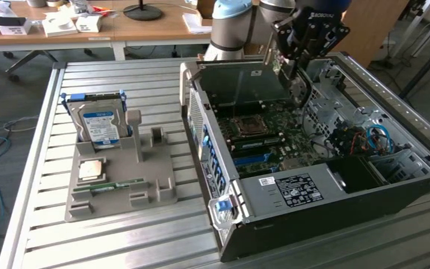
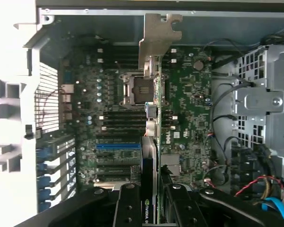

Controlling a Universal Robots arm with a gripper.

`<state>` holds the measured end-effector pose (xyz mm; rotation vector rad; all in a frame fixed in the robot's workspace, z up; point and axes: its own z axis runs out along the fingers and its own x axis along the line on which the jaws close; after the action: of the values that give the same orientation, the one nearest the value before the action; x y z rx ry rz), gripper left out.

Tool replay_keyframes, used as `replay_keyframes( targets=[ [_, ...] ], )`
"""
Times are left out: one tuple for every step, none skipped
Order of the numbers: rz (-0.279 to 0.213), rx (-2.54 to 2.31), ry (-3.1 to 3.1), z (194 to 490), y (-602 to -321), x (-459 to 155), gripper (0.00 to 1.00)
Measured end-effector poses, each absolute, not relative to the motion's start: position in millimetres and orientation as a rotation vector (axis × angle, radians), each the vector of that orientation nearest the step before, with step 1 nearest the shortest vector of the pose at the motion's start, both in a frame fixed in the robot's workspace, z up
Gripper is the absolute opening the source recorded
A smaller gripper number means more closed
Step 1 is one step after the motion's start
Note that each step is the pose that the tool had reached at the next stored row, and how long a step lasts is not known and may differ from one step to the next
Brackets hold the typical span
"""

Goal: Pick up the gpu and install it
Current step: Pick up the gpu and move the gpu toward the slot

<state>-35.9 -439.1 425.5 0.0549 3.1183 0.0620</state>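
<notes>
The gpu (image 1: 299, 85) hangs edge-on under my gripper (image 1: 295, 63), above the back part of the open computer case (image 1: 290, 224). In the wrist view the gpu (image 2: 151, 156) is a thin dark card with a label near my fingers, and its metal bracket (image 2: 159, 35) points away from me. My gripper (image 2: 152, 210) is shut on the card, one black finger (image 2: 128, 205) on each side. The motherboard (image 2: 189, 123) lies beneath, with the processor socket (image 2: 139, 88) and a blue slot (image 2: 117, 147) beside the card's edge.
On the slatted table (image 1: 125, 235), at the exterior view's left, a grey holder (image 1: 148, 185) carries a hard drive (image 1: 99, 126), a processor chip (image 1: 92, 168) and a memory stick (image 1: 107, 186). Cables (image 1: 375, 137) and drive cages (image 2: 265, 104) crowd one side of the case.
</notes>
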Motion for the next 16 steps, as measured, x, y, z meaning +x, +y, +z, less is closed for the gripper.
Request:
replay_keyframes(
  targets=[
    [0.062,0.055,3.118,425.5,-439.1,-32.9,0.26],
    [0.062,0.055,3.118,425.5,-439.1,-29.9,0.26],
    [0.062,0.055,3.118,425.5,-439.1,-26.8,0.26],
    [0.062,0.055,3.118,425.5,-439.1,-23.4,0.26],
    [0.062,0.054,3.118,425.5,-439.1,-20.1,0.26],
    [0.062,0.054,3.118,425.5,-439.1,-16.9,0.26],
    [0.062,0.054,3.118,425.5,-439.1,-13.7,0.26],
    [0.062,0.054,3.118,425.5,-439.1,-10.4,0.26],
    [0.062,0.054,3.118,425.5,-439.1,-7.2,0.26],
    [0.062,0.054,3.118,425.5,-439.1,-4.0,0.26],
    [0.062,0.054,3.118,425.5,-439.1,-1.1,0.26],
    [0.062,0.054,3.118,425.5,-439.1,1.5,0.26],
    [0.062,0.054,3.118,425.5,-439.1,3.9,0.26],
    [0.062,0.053,3.118,425.5,-439.1,6.4,0.26],
    [0.062,0.053,3.118,425.5,-439.1,8.7,0.26],
    [0.062,0.054,3.118,425.5,-439.0,11.0,0.26]
  ],
)
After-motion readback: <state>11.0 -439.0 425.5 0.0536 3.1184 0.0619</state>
